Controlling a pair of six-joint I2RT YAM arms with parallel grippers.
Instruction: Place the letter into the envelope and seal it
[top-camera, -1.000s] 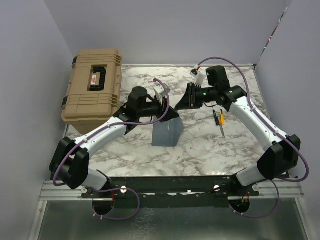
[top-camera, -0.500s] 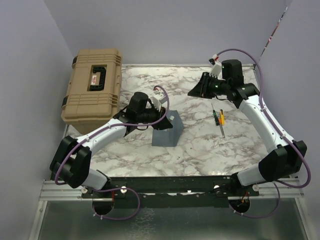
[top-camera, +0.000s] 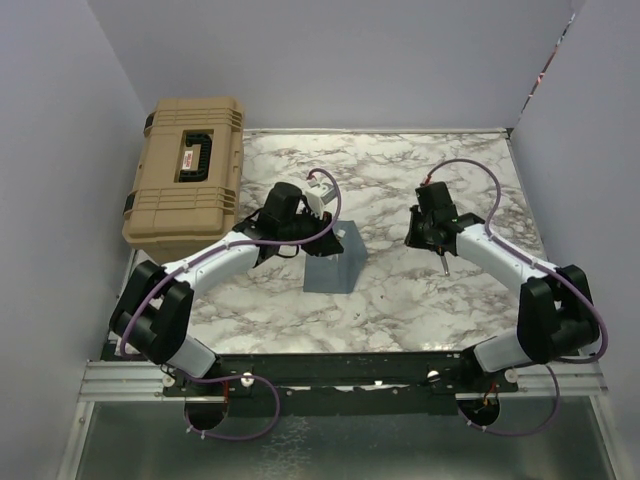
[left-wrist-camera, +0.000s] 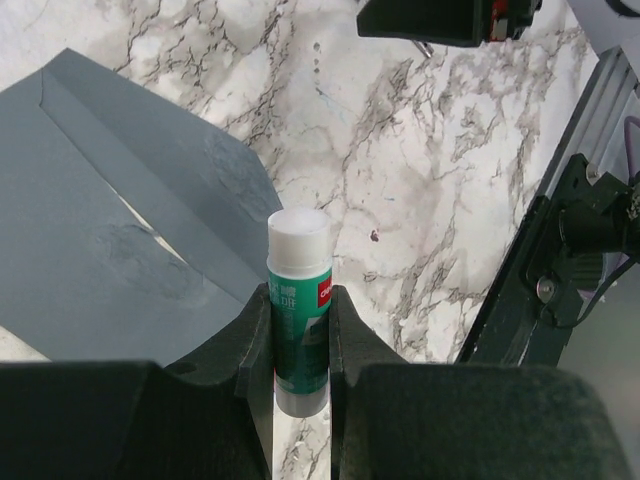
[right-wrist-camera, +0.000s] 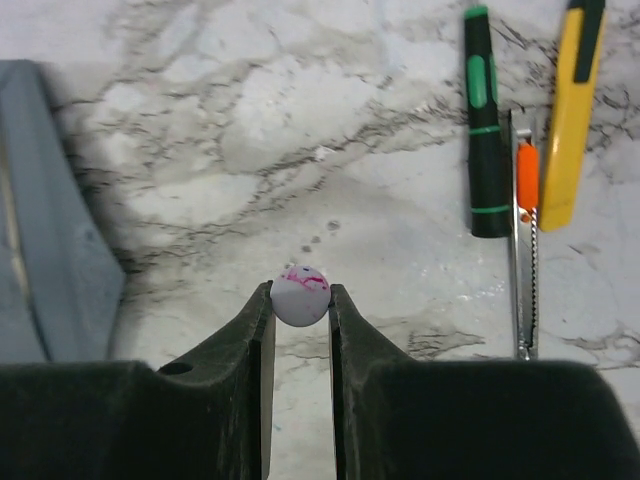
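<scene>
Right arm (top-camera: 490, 255) has swung down from its raised spot near the back right corner, and its wrist now sits low over the marble surface (top-camera: 400, 290), close by a small group of hand tools. Left arm (top-camera: 215, 262) has barely shifted and reaches to the envelope's far left corner.

The envelope (top-camera: 335, 262), slate blue-grey, lies flat near the middle of the surface, between the two arms. In the left wrist view, it fills the upper left with a folded edge running diagonally across it.

The left jaws are closed on a glue stick (left-wrist-camera: 298, 300) with a green label and a white end, held just off the envelope's edge. The right jaws pinch a small round whitish piece (right-wrist-camera: 300, 295) with pink marks. Beyond it, a green-and-black screwdriver (right-wrist-camera: 488, 130) and a yellow utility knife (right-wrist-camera: 572, 110) lie side by side.

A tan hard case (top-camera: 185, 170) sits at the back left.
</scene>
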